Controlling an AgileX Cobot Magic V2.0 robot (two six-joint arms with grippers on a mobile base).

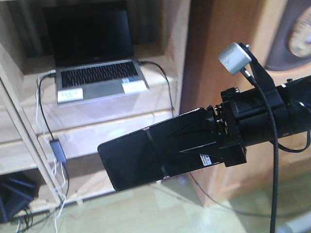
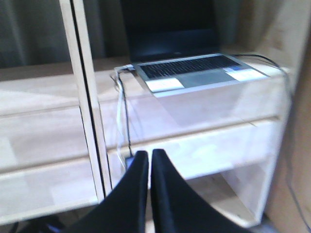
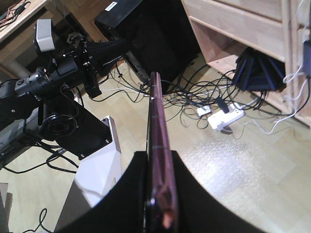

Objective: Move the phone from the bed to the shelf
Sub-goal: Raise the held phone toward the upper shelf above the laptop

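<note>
The phone (image 1: 146,155) is clamped at one end by the right claw (image 1: 192,141) and held in mid-air near the shelf (image 1: 112,128). The carrying step is judged in hand. The left claw (image 2: 148,167) is nearly closed and empty. Next, a reach onto bare plank beside the laptop (image 1: 95,73) is called for, then release.

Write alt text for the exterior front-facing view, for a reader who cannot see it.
The right tool holds the black phone in the air before the pale wooden shelf. An open grey laptop sits on an upper board of the shelf, cables hanging from it.
</note>
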